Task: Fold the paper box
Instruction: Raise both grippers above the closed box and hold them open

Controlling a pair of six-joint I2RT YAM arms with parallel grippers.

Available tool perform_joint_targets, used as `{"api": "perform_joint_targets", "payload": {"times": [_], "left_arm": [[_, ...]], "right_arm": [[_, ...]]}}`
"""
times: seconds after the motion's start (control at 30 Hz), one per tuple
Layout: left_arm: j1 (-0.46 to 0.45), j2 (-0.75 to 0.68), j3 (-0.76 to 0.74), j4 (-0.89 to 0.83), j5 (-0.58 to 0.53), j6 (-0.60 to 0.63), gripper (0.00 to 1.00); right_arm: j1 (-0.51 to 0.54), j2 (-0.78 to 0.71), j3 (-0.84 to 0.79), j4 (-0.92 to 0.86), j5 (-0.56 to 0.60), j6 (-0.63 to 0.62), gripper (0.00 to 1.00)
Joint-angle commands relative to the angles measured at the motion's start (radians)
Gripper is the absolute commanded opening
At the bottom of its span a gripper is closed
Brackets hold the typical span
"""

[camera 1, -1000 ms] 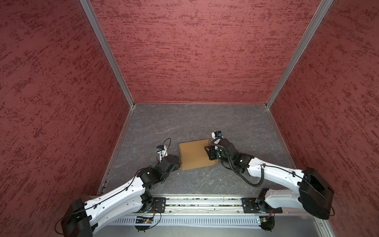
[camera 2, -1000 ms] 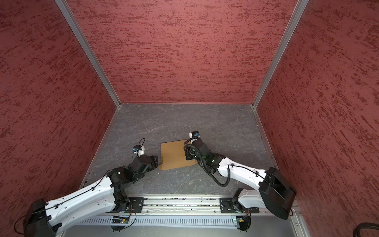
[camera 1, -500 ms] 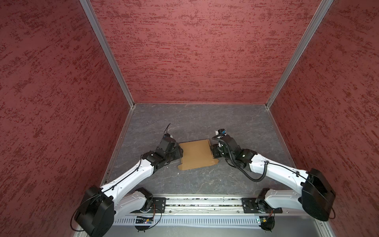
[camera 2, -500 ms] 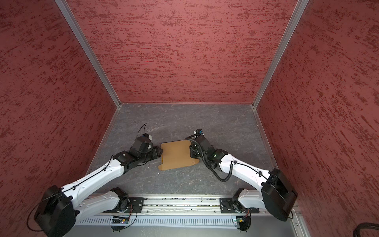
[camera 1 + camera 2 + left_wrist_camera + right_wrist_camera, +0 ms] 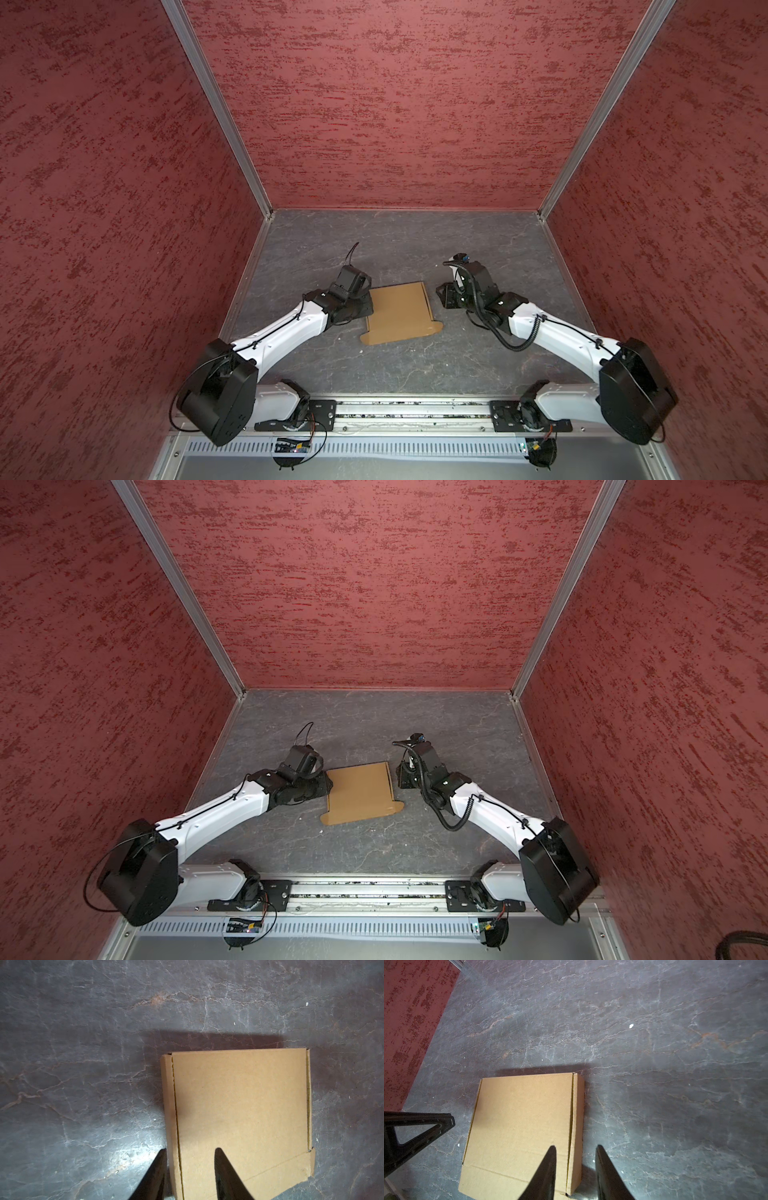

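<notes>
The left tool (image 5: 190,1150) sits at the left edge of the plain tan-brown, shallow square corrugated-cardboard paper box (image 5: 399,312). Its jaws are parted, straddling the narrow left side strip (image 5: 171,1105) and clamping nothing. I judge it is placed there to pinch or steady that wall. The paper box lies flat near the middle of the grey stone-patterned tabletop (image 5: 415,374), and its near flap (image 5: 401,332) juts out untucked. The right tool (image 5: 576,1147) hovers just beside the right edge, jaws likewise apart and empty, probably so that the two tools can square the paper box between them.
</notes>
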Motion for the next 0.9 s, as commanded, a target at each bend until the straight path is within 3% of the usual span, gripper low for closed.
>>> {"api": "perform_joint_targets", "payload": {"times": [0.0,0.53,0.87], "left_arm": [[0.007,0.018,0.015,-0.033,-0.03,0.019,0.36],[0.007,0.03,-0.038,0.008,0.007,0.027,0.25],[0.007,0.039,-0.054,0.012,0.018,0.04,0.24]], "right_arm": [[-0.024,0.008,0.005,0.026,-0.042,-0.023,0.33],[-0.05,0.031,0.002,0.063,-0.073,-0.018,0.31],[-0.049,0.045,0.002,0.08,-0.082,-0.009,0.3]]}}
